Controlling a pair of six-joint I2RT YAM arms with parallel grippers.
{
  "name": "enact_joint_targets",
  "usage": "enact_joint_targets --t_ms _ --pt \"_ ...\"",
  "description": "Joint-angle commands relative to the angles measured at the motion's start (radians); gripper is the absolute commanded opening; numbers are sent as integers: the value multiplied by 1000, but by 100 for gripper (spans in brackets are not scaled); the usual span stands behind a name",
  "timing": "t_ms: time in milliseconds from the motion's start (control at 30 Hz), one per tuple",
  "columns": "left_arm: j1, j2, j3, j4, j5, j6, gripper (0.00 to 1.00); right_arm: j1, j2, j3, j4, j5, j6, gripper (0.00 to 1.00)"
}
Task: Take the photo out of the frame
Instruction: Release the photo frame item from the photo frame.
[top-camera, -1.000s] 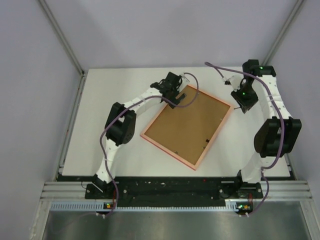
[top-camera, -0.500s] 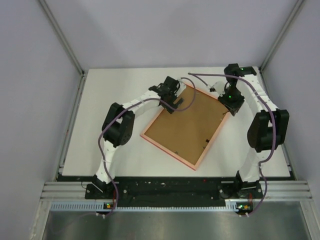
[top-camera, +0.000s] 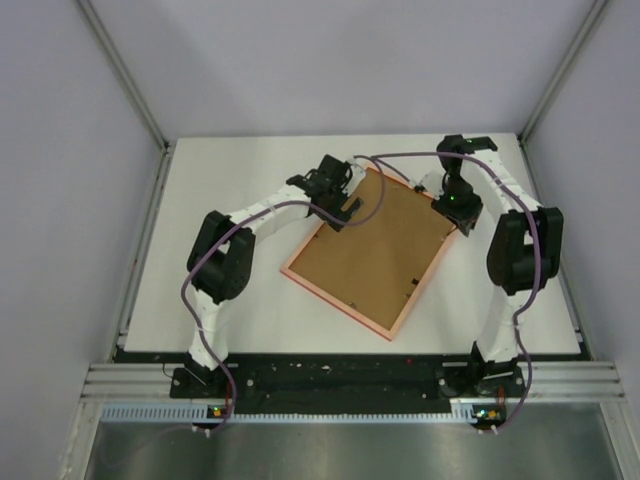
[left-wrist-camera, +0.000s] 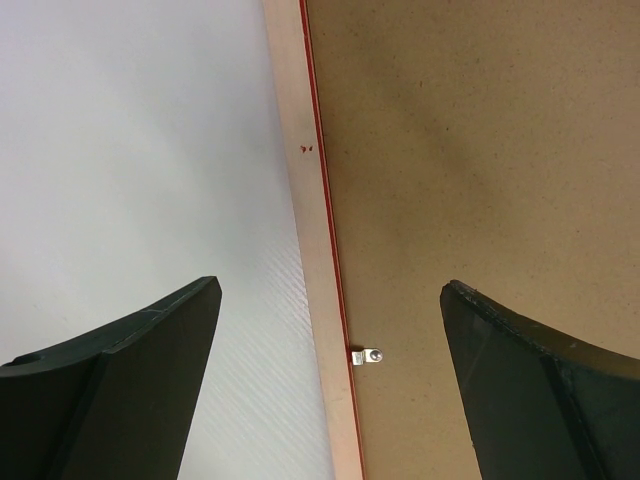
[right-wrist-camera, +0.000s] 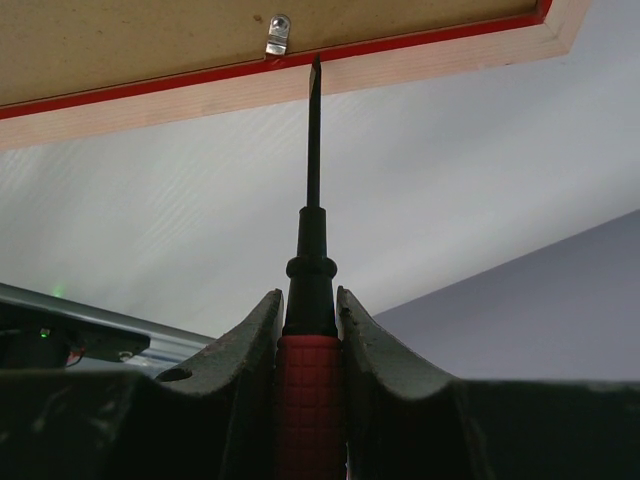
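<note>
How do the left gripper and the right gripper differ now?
The left gripper has its jaws wide open and empty; the right gripper has its jaws shut on a red-handled screwdriver. The left gripper hangs over the rim of the frame, which runs between its jaws; the right gripper is off the frame, with the screwdriver's tip at that rim. A small metal clip lies near each.

White table (top-camera: 200, 180) — grey walls (top-camera: 300, 60) — a red-handled, black-shafted screwdriver (right-wrist-camera: 311, 285).

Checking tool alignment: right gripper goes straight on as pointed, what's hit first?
The right gripper holds a screwdriver; its tip would likely meet the frame rim first, just beside the metal clip; height above it unclear.
</note>
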Motion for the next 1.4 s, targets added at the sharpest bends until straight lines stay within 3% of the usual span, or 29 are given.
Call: enact_joint_targets --t_ms 0,433,1000,1367 --pt "0 -57 -15 39 13 -28 98 30 17 20 -123 50 0 0" --pt "0 -45 -30 51 21 -67 95 96 23 -13 -158 74 -54 0" --pt "-8 -1 11 43 0 -117 46 105 -55 -65 -160 41 -158 0" --pt "-17 22 27 35 -31 -130 30 105 -54 -135 -160 -54 -243 0"
